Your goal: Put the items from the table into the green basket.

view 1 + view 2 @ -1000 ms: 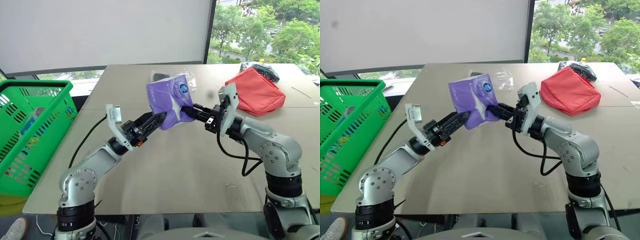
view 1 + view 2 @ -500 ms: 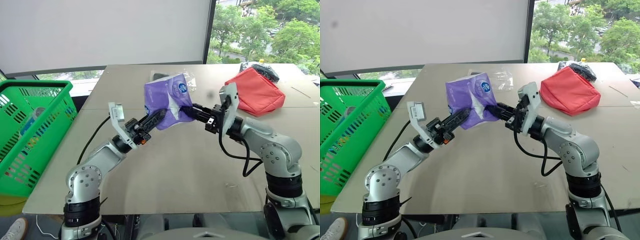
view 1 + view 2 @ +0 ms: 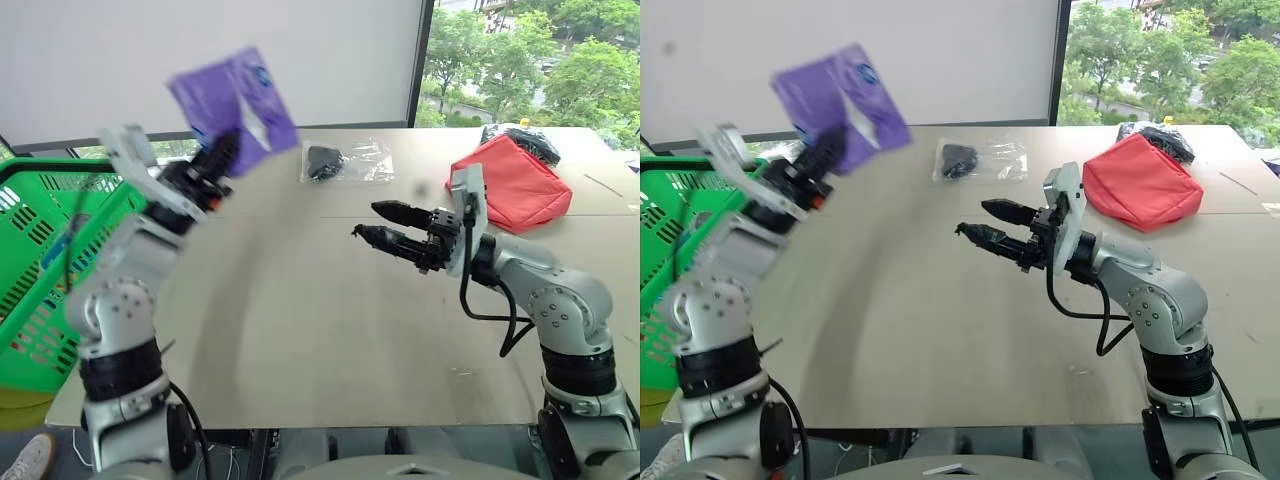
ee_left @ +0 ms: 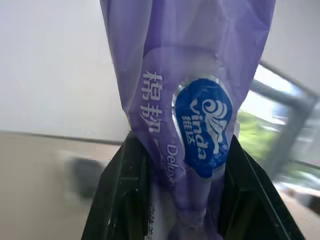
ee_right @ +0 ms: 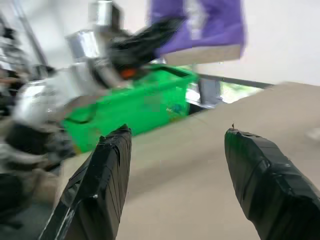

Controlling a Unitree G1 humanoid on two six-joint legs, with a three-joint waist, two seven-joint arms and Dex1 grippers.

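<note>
My left gripper (image 3: 222,150) is shut on the purple soft pack (image 3: 232,100) and holds it high in the air near the table's left edge, beside the green basket (image 3: 60,172). In the left wrist view the pack (image 4: 195,100) is pinched between the black fingers (image 4: 125,195). My right gripper (image 3: 365,220) hovers open and holding nothing over the middle of the table (image 3: 300,320), pointing left. Its wrist view looks past both fingers (image 5: 100,185) to the basket (image 5: 145,105) and the lifted pack (image 5: 205,20).
A clear bag with a black thing (image 3: 340,161) lies at the table's far middle. The red fabric pouch (image 3: 512,185) sits at the far right, with a black bag (image 3: 520,137) behind it. The basket stands off the table's left edge, its rim higher than the tabletop.
The right gripper let go of the purple pack and opened. The left gripper shut on the pack and swung it up and to the left, toward the basket.
</note>
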